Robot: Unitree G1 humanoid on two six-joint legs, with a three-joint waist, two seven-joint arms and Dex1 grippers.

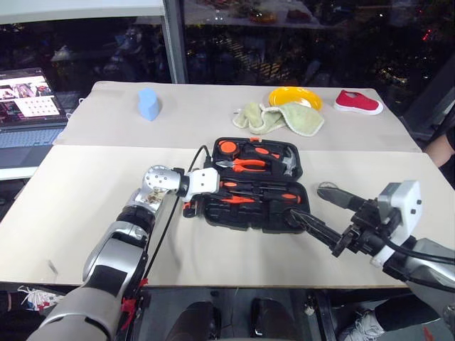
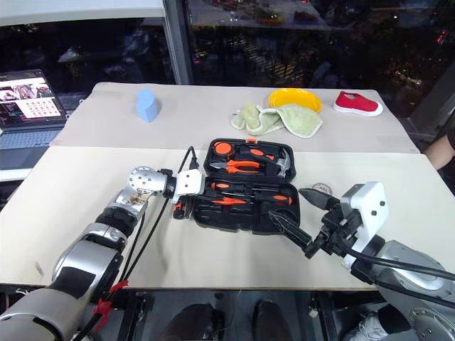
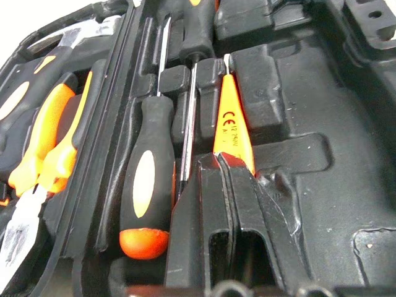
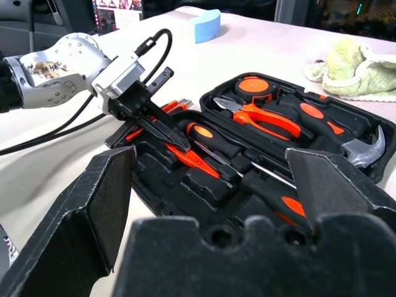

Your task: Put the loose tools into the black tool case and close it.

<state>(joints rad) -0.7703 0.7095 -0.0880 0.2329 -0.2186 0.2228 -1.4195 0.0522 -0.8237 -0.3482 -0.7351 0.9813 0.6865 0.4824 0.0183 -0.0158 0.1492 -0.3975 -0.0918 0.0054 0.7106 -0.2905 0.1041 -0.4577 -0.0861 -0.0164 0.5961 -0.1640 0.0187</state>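
- Head view: one black tool case (image 1: 256, 185) lies open mid-table, long axis across me, lid half away; the tools inside lie crosswise too. My left gripper (image 1: 213, 186) is at its left end, my right gripper (image 1: 323, 213) near its right corner. One red-and-black tool lies on the table just left of the case, one small round thing to its right.
- Left wrist view: my fingers (image 3: 232, 210) are pressed together, tips at the small orange screwdriver (image 3: 232, 127); one orange-and-black screwdriver (image 3: 145, 198) lies parallel beside it.
- Right wrist view: my two fingers (image 4: 102, 198) stand spread wide, nothing between them; one hammer (image 4: 362, 145) and one pair of pliers (image 4: 263, 117) sit in the far half.
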